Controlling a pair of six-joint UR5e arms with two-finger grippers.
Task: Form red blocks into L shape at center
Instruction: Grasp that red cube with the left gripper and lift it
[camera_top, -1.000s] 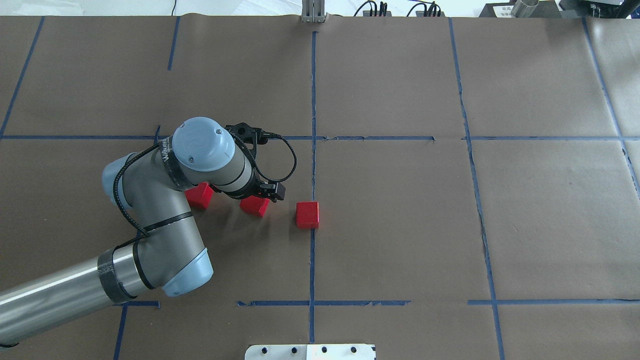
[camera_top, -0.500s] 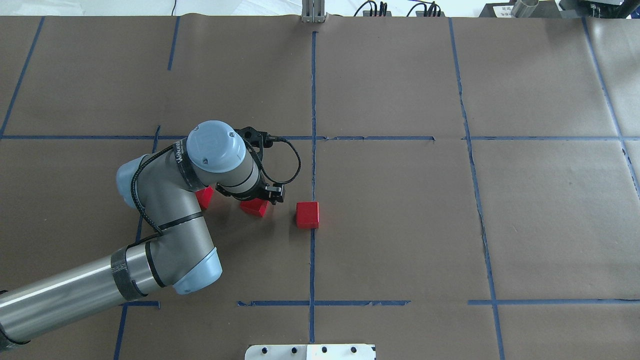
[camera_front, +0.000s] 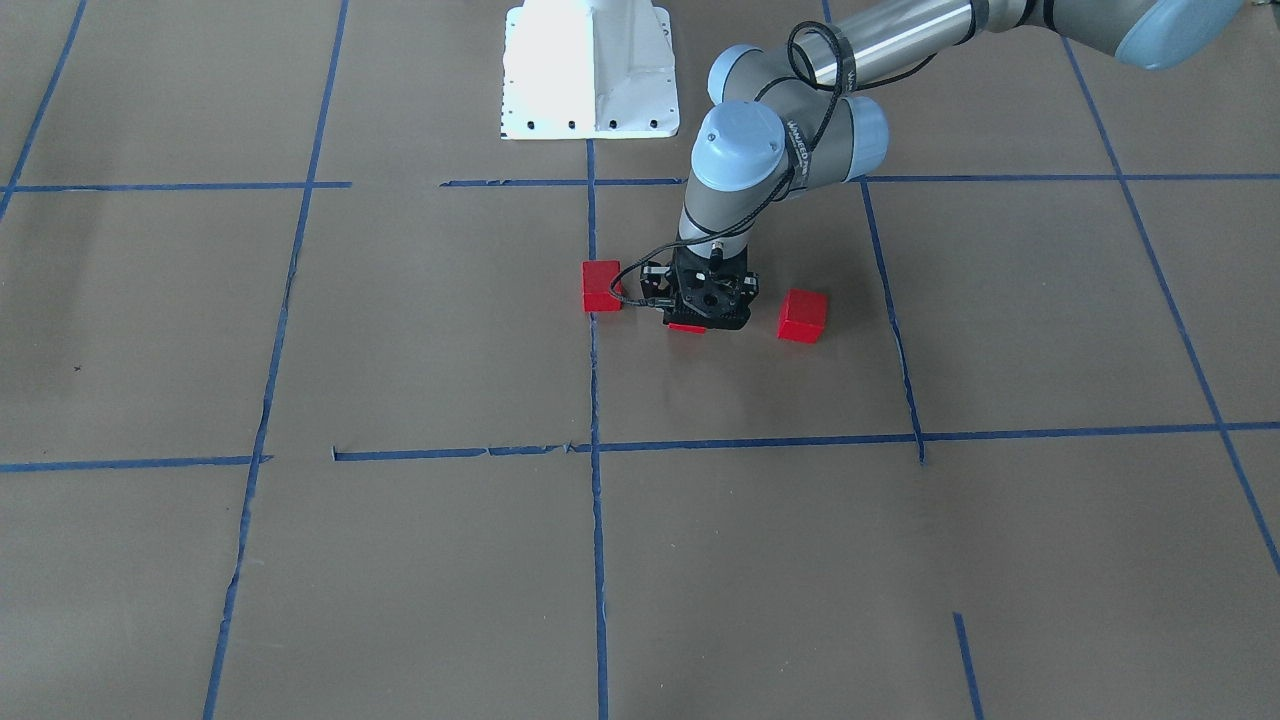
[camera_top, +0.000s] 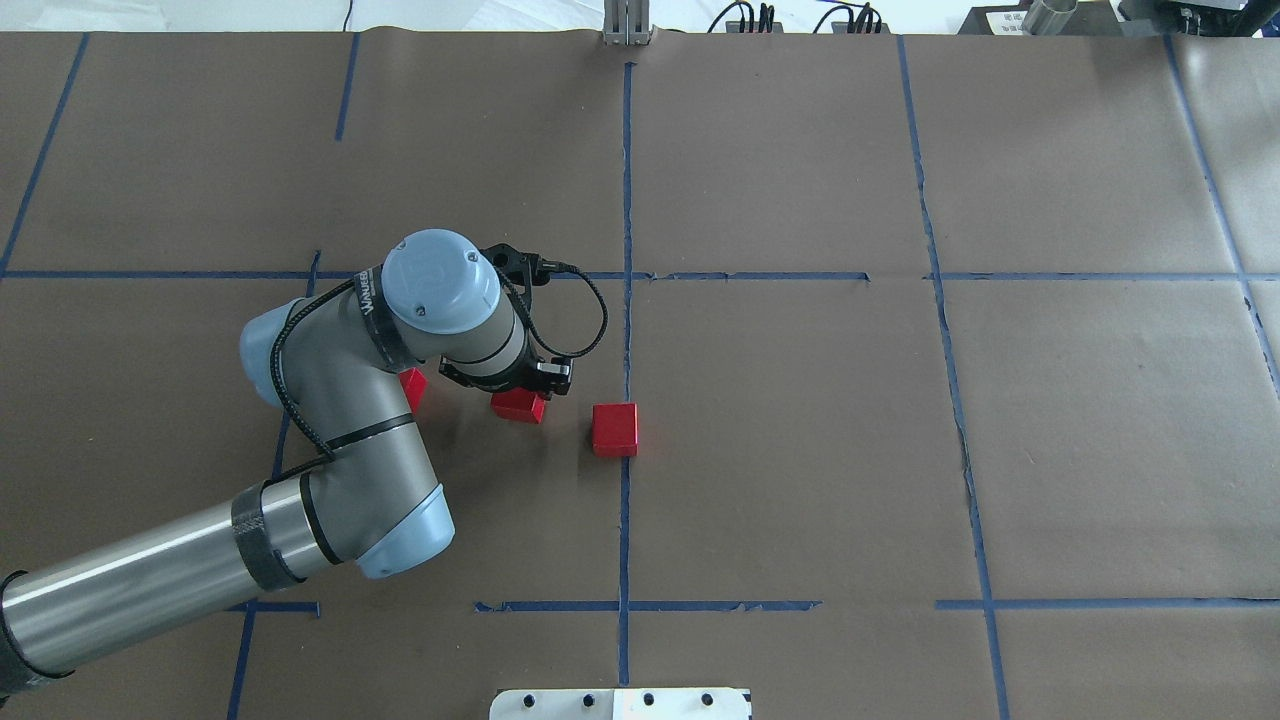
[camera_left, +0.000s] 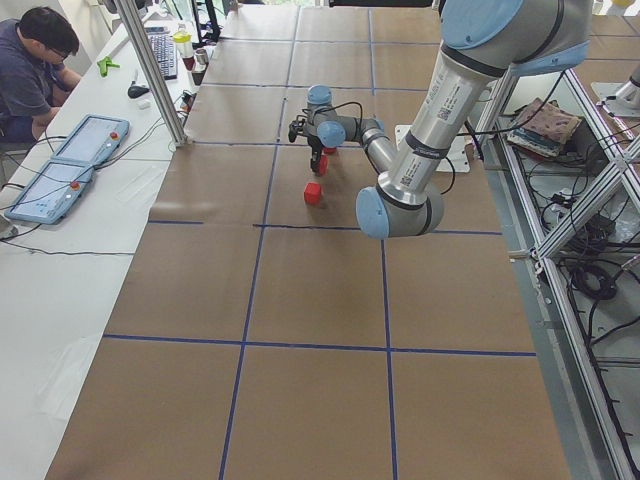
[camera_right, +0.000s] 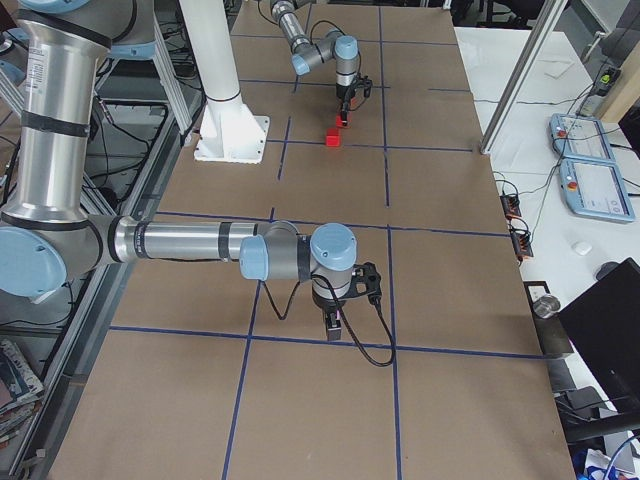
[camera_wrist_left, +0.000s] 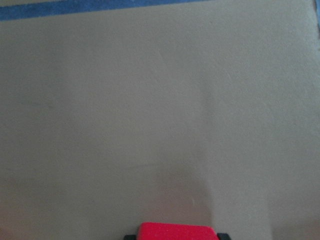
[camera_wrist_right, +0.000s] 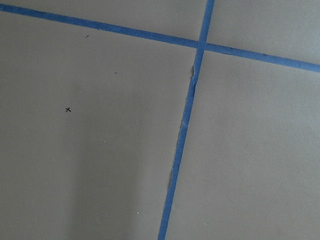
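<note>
Left claw (camera_front: 690, 322) nudged rightward, clamped on middle red block (camera_top: 518, 406) | center-line block (camera_top: 614, 429) near, to its right | right claw (camera_right: 333, 325): cannot tell

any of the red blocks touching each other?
No: overhead, the block by the center line, the middle block and the third block lie apart, with paper between them.
</note>
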